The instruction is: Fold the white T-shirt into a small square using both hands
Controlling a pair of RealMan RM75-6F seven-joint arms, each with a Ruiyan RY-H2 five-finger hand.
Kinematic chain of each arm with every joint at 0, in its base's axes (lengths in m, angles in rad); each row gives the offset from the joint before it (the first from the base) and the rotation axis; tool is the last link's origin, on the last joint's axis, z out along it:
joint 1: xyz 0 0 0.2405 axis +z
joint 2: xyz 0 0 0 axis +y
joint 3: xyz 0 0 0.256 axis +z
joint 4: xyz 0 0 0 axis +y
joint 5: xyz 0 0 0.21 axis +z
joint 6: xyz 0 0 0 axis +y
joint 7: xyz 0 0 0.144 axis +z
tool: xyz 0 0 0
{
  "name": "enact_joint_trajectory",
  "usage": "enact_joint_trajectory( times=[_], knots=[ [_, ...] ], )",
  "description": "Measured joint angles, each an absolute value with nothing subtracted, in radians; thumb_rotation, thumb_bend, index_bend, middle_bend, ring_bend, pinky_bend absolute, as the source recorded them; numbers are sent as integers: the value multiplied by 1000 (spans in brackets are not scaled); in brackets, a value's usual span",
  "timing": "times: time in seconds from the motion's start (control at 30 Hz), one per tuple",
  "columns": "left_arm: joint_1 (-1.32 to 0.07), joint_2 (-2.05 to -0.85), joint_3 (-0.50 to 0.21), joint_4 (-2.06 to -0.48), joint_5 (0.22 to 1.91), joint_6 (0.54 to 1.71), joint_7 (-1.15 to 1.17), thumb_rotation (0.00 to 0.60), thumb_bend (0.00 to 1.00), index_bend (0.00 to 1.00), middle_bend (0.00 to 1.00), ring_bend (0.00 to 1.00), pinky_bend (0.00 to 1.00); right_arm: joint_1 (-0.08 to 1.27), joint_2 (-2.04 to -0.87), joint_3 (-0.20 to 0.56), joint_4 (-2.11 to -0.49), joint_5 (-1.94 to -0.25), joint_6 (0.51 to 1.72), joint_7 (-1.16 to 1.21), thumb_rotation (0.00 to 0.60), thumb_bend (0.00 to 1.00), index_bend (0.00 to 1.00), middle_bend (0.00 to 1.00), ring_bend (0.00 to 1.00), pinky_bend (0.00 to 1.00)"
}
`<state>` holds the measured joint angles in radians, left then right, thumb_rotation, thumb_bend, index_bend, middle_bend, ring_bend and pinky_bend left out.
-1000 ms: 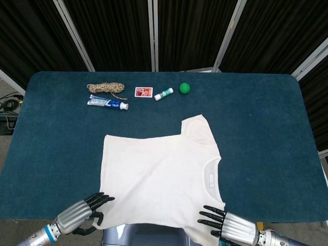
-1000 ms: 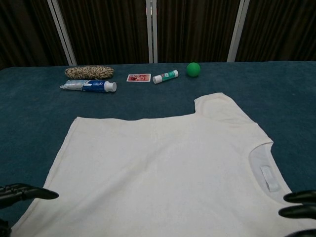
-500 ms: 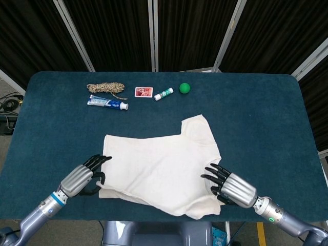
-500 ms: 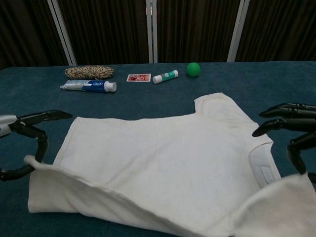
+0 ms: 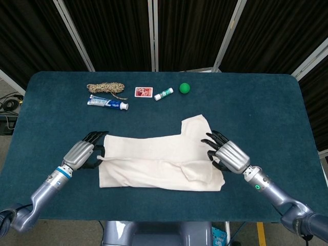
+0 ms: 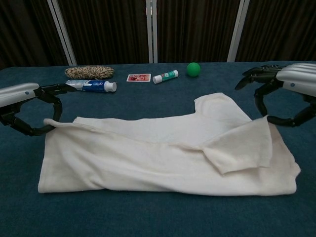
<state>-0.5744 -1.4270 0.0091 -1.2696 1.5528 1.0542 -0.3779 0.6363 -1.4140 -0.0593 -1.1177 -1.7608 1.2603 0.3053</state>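
1. White T-shirt (image 5: 159, 161) lies mid-tabletop (image 5: 266, 113), the near half doubled over toward the far side; one sleeve (image 5: 197, 128) sticks out at the far right, another (image 6: 242, 145) is flopped over on top.
2. Left robot hand (image 5: 82, 154) is at the shirt's left edge, pinching a corner of the folded layer between thumb and fingers; in the chest view the cloth is drawn up to a small peak at its fingertips (image 6: 52, 121).
3. Right robot hand (image 5: 228, 154) is at the right edge beside the collar end, fingers curled over the folded-up hem; the chest view shows the cloth edge raised to its fingertips (image 6: 266, 116), so it reads as a pinch.
4. Far-left row, well apart from the shirt: coil of rope (image 5: 105, 88), toothpaste tube (image 5: 107, 103), playing card (image 5: 143, 91), glue stick (image 5: 164, 94), green ball (image 5: 184, 88).
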Motion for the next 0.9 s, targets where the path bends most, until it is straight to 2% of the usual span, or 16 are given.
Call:
enact_joint_trajectory(
  times=[0.37,0.9],
  knots=[
    [-582,-1457,-18,-1178,1516,1039,-460,600,606,847,0,0,0,687,-1484,11,-1006,-1667,1163,324,600,430,737,165,0,0],
    [-610,-1503,-51,-1093,1477,998,-471,600,605,847,0,0,0,717,-1532,51,-920,-1599,1096,308,600,429,737,165,0,0]
  ],
)
